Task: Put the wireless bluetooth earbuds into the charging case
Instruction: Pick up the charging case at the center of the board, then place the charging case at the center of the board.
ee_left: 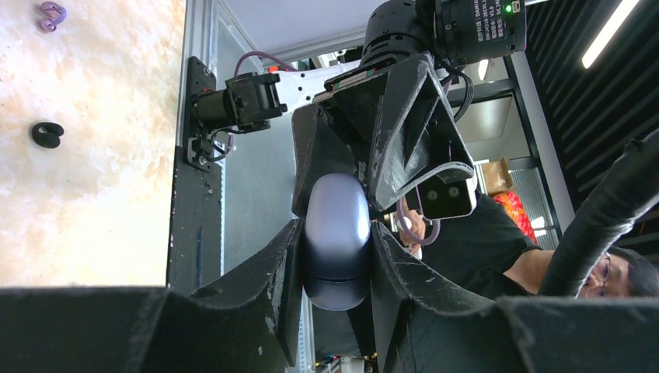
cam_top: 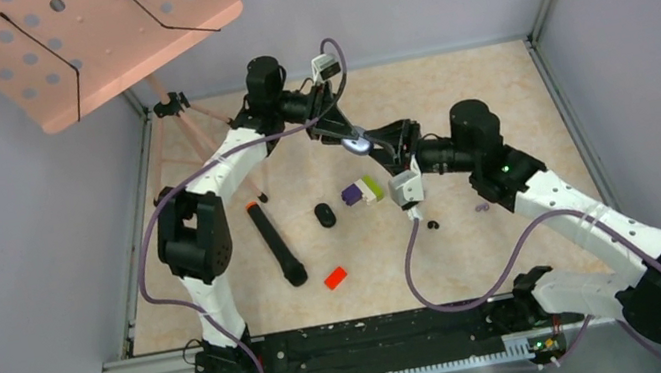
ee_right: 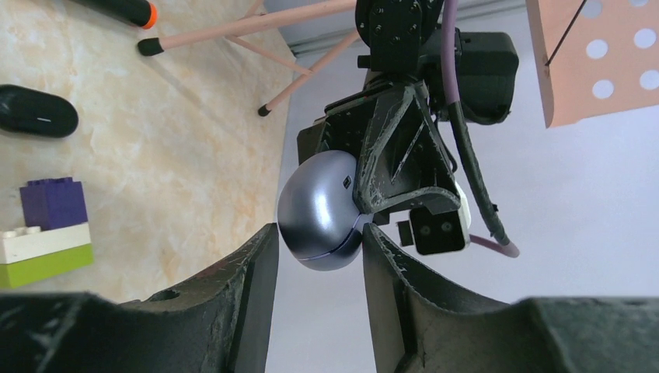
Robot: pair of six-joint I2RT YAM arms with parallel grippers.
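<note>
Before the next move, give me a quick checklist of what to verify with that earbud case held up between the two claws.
1. Left claw grips the pale purple case: ok, its fingers press both sides.
2. Right claw grips it too: not yet, its fingers flank the other end.
3. Case lid open: not ok, only a closed seam shows.
4. Earbuds located: ok, a black earbud and a purple earbud lie on the table.
5. A claw free to fetch an earbud: not ok, both are at the case.
</note>
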